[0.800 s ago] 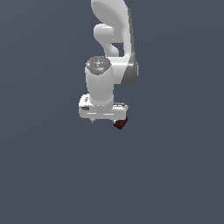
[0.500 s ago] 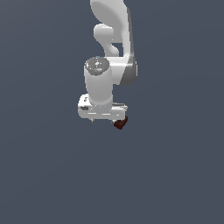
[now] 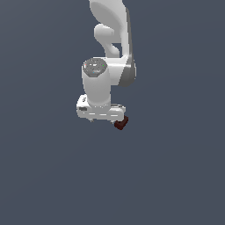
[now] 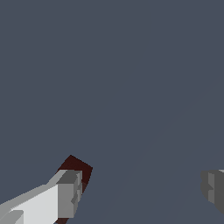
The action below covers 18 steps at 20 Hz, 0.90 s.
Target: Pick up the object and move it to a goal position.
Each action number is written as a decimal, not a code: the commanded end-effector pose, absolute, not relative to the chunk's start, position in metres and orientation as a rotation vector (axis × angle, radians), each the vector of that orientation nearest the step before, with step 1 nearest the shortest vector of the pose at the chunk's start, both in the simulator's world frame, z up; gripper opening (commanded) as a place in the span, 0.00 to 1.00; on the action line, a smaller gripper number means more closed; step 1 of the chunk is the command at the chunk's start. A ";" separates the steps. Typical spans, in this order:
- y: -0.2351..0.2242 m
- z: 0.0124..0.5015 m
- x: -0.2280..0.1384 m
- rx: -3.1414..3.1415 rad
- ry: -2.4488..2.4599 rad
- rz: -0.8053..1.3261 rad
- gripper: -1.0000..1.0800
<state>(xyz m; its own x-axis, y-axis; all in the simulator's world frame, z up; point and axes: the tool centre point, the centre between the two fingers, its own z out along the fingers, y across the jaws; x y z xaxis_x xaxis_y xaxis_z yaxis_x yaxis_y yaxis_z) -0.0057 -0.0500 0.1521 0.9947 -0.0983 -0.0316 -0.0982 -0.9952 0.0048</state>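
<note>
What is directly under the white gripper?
A dark red-brown cube shows below the gripper at the exterior view's right end. One finger covers part of it; whether they touch is unclear.

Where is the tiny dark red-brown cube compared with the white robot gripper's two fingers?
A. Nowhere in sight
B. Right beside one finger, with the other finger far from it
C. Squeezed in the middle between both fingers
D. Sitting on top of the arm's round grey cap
B: in the wrist view the tiny dark red-brown cube sits against one finger of the white robot gripper, while the other finger stands well apart across an empty gap.
</note>
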 end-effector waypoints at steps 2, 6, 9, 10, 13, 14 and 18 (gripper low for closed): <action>-0.046 0.150 -0.007 3.133 -0.174 -0.049 0.96; -0.039 0.144 -0.011 3.130 -0.224 -0.046 0.96; -0.030 0.139 -0.015 3.126 -0.278 -0.043 0.96; -0.027 0.136 -0.017 3.125 -0.299 -0.041 0.96; -0.016 0.129 -0.023 3.117 -0.372 -0.037 0.96; -0.012 0.126 -0.025 3.114 -0.399 -0.035 0.96; 0.005 0.114 -0.037 3.096 -0.522 -0.027 0.96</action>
<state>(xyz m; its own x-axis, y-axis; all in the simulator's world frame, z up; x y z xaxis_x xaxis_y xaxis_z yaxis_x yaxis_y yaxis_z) -0.0324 -0.0019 0.1185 0.9541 -0.2990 -0.0187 -0.2990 -0.9542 0.0046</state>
